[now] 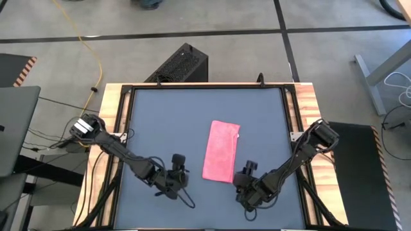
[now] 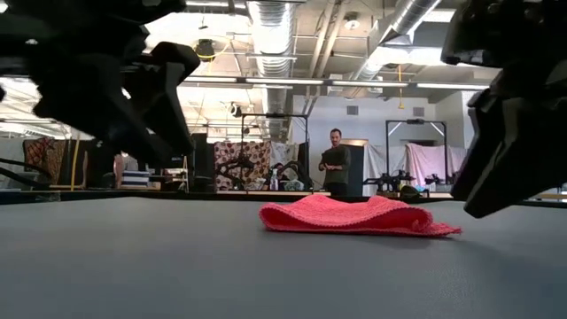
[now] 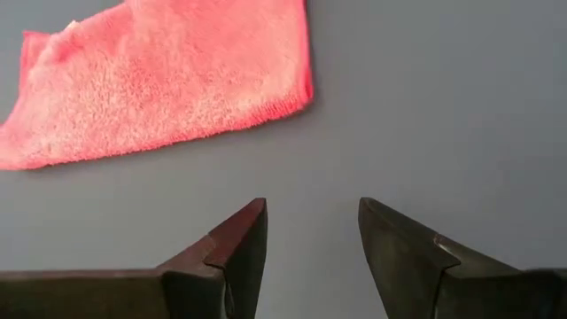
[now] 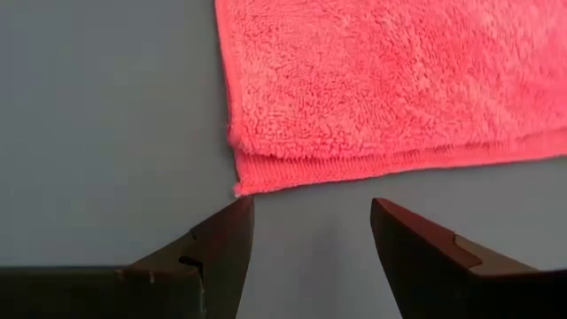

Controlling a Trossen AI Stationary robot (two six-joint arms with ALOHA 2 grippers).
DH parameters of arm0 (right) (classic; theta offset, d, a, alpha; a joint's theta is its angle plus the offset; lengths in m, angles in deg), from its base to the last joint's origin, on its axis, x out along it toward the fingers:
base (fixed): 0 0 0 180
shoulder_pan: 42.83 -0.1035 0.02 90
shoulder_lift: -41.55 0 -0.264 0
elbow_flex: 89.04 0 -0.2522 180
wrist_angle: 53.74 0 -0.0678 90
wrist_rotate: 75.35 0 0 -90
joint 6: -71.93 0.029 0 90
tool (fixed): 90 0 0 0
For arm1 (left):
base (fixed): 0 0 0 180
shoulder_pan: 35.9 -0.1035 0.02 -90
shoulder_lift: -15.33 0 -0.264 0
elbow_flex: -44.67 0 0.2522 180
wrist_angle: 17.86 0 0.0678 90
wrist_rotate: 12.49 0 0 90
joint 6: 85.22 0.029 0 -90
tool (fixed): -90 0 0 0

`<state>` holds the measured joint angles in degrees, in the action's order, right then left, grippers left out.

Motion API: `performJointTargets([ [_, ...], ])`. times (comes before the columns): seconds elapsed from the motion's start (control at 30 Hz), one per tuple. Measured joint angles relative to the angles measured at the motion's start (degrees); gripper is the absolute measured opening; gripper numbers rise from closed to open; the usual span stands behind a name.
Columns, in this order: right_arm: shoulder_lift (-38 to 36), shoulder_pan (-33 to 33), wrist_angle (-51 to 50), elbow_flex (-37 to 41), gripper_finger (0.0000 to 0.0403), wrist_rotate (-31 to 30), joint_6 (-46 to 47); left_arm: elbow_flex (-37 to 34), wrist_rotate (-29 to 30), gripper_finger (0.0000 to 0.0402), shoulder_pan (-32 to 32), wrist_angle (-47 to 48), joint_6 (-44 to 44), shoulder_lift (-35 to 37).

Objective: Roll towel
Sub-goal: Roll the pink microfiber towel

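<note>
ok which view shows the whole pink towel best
The high view: the towel lies whole, folded into a long strip between both grippers. The low view shows it edge-on as a flat heap. Each wrist view catches only one end.

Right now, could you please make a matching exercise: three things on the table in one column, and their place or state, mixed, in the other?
Things:
1. towel
2. left pincer
3. right pincer

Places or states:
A. open, empty, at the towel's right near corner
B. folded into a long strip, lying flat mid-table
C. open, empty, left of the towel, apart from it

Pairs: 1-B, 2-C, 3-A
</note>
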<state>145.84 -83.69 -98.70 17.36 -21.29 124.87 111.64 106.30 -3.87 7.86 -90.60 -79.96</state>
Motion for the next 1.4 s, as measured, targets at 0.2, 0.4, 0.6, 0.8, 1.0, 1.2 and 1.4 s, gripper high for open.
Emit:
performJointTargets([
  [0.2, -0.44, 0.83, 0.59, 0.00, 0.0255, 6.14, 15.63, -0.02, -14.31, 0.0167, -3.80, -6.26, -14.49, 0.00],
  [0.4, -1.45, 0.52, -0.25, 0.03, 0.0255, 4.28, 25.10, -0.33, -22.39, 0.0141, -5.67, -7.55, -21.30, 0.02],
  [0.6, -1.57, 0.49, -0.01, 0.32, 0.0255, 3.42, 32.02, -4.77, -22.75, 0.0104, -7.32, -14.08, -28.86, 0.04],
  [0.8, -2.15, -0.64, 5.65, 4.04, 0.0255, 3.39, 40.59, -12.86, -28.12, 0.0083, -8.53, -43.20, -41.40, 0.04],
  [1.0, -5.77, -3.10, 16.00, 8.81, 0.0255, -1.45, 47.12, -19.60, -24.77, 0.0085, -8.59, -63.78, -54.17, 0.07],
  [1.2, -6.79, -2.38, 19.28, 9.88, 0.0255, -4.64, 47.91, -20.76, -25.11, 0.0091, -8.59, -61.51, -58.27, 0.07],
  [1.4, -5.53, -0.43, 26.53, 9.88, 0.0255, -9.20, 49.04, -20.76, -26.21, 0.0092, -9.80, -60.42, -58.34, 0.07],
])
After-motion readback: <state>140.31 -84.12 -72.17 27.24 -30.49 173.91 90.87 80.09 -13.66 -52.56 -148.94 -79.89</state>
